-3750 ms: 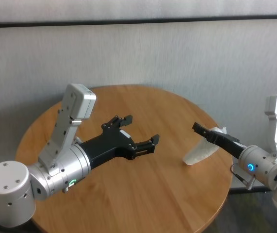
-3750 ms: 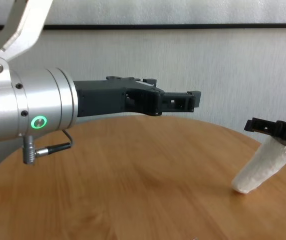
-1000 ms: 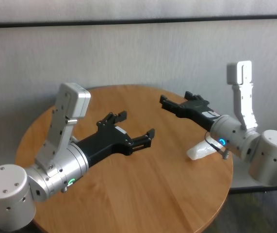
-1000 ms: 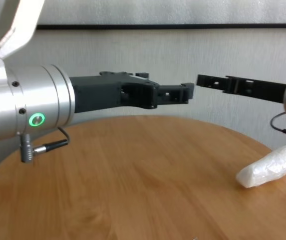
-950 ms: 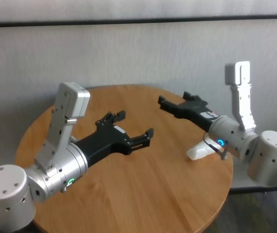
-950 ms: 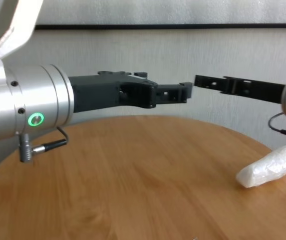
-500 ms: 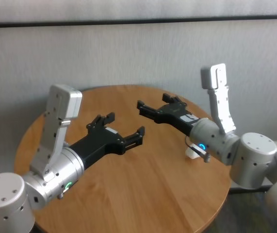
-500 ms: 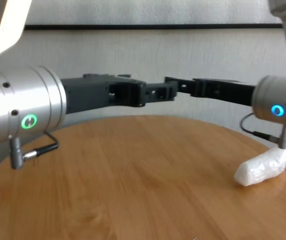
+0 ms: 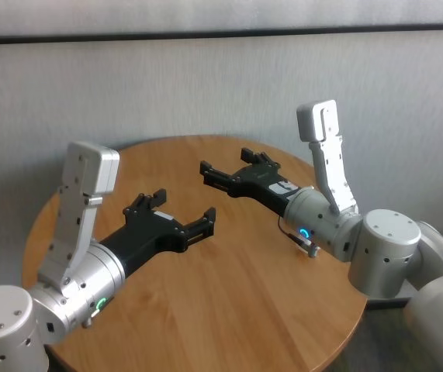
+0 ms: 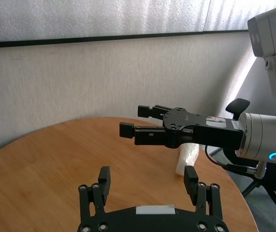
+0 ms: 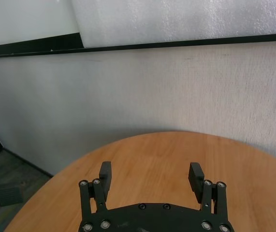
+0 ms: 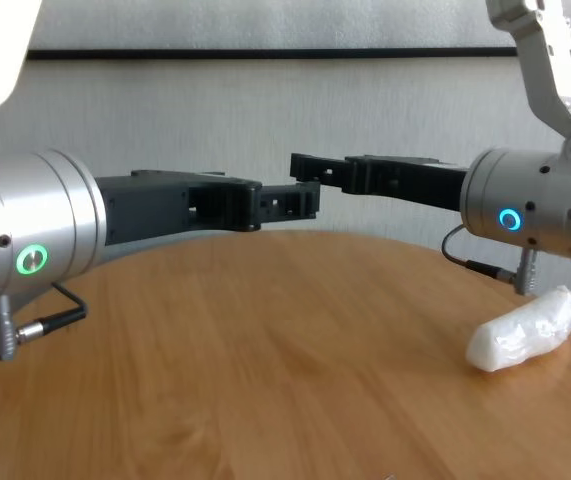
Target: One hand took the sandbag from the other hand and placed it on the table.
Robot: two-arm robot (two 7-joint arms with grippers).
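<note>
Sandbag (image 12: 523, 328) lying flat near right edge of table (image 12: 265, 380), untouched; right gripper (image 9: 235, 172) fingers spread wide, empty, above table; left gripper (image 9: 176, 213) likewise wide apart, empty, facing it.

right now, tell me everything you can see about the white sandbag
The sandbag is a small white oblong pouch, lumpy and crinkled like plastic wrap. It lies on its side on the round wooden table near the robot's right edge, one end slightly raised. Only the tabletop touches it. The blue-ringed right gripper is above the table, jaws open and empty, and its wrist hides the bag from the head view.
</note>
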